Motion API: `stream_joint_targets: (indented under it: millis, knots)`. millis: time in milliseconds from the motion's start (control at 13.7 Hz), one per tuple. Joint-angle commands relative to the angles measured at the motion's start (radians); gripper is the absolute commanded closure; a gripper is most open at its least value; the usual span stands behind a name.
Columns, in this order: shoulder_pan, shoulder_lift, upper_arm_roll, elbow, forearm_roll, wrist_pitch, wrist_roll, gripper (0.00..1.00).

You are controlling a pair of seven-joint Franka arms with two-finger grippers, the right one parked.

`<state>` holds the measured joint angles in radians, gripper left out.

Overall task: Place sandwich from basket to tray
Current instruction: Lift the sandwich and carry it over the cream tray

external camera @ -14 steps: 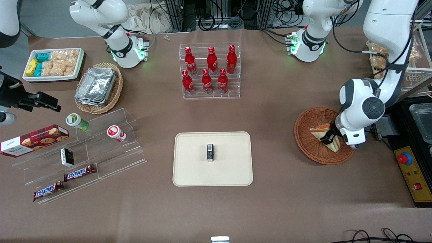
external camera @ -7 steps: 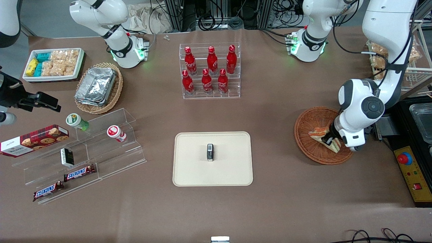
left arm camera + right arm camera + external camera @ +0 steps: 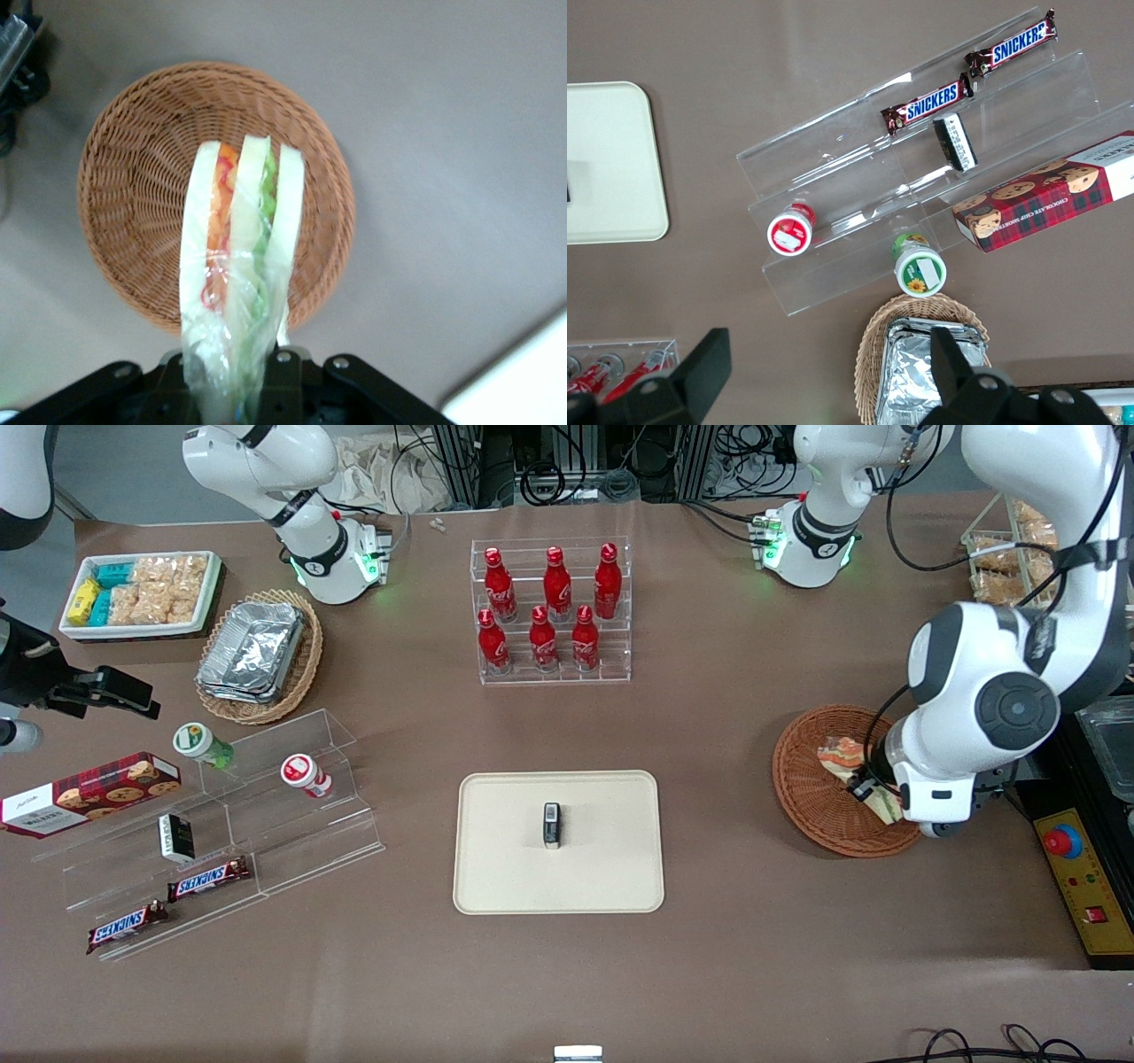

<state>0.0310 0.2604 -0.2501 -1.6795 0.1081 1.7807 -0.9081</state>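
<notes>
Clearly the gripper (image 3: 232, 390) clasped the sandwich (image 3: 237, 266) above the basket (image 3: 819, 806), its long axis pointing away from the fingers. At right of the front frame, the arm hid the sandwich's held end.

Left arm bent over, wrist pointing down, gripper (image 3: 873, 797) clamped on the sandwich (image 3: 237, 266) (fingers mostly hidden by it).
</notes>
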Motion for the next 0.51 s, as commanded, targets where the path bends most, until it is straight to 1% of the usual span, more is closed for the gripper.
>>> stream_joint_targets:
  millis: [0,73,219,365,438]
  knots:
    - [0.000,0.028,-0.061,0.228,0.001,-0.165,0.069,1.00]
    - [0.000,0.030,-0.101,0.260,0.001,-0.176,0.077,1.00]
    - [0.000,0.030,-0.184,0.267,-0.001,-0.170,0.083,1.00]
    - [0.000,0.072,-0.291,0.262,0.013,-0.136,0.130,1.00]
    - [-0.002,0.098,-0.322,0.259,0.013,-0.109,0.162,1.00]
